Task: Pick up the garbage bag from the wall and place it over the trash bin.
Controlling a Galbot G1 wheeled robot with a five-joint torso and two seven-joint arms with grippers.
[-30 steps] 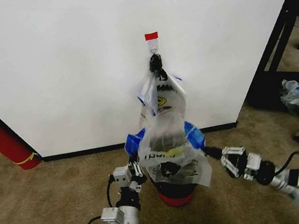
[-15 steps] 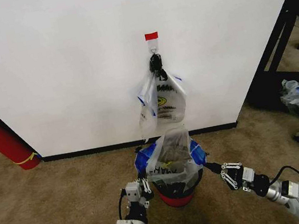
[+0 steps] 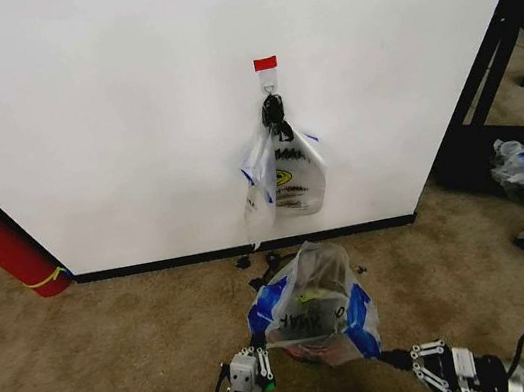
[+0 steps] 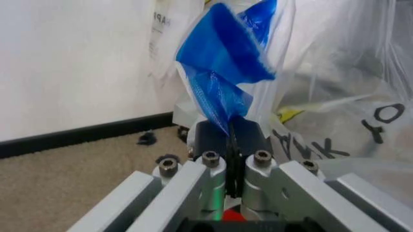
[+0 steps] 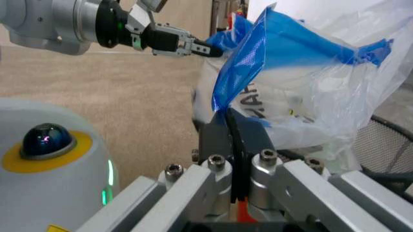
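The garbage bag (image 3: 312, 304) is off the wall (image 3: 125, 108) now and hangs stretched between the two grippers, low over the carpet (image 3: 98, 357) in front of the robot. It billows up in a translucent dome, its dark lettering facing the robot and a blue handle loop pulled out to each side. The left gripper (image 3: 259, 351) has its fingers pinched together on the left blue loop; from the left wrist view the jaws meet with the blue plastic (image 4: 223, 72) rising straight out of them. The right gripper (image 3: 392, 358) is clamped the same way on the other loop (image 5: 242, 67), closed tight on the thin film. The trash bin (image 5: 387, 145) sits under the bag, mostly hidden by it; a stretch of its black mesh rim shows just beside the right gripper. Up on the wall, the hook with red tape (image 3: 265, 62) holds a bunch of similar smiley bags (image 3: 284, 177), tied by a black knot. A red fire extinguisher (image 3: 2, 247) stands against the wall well off to the left.
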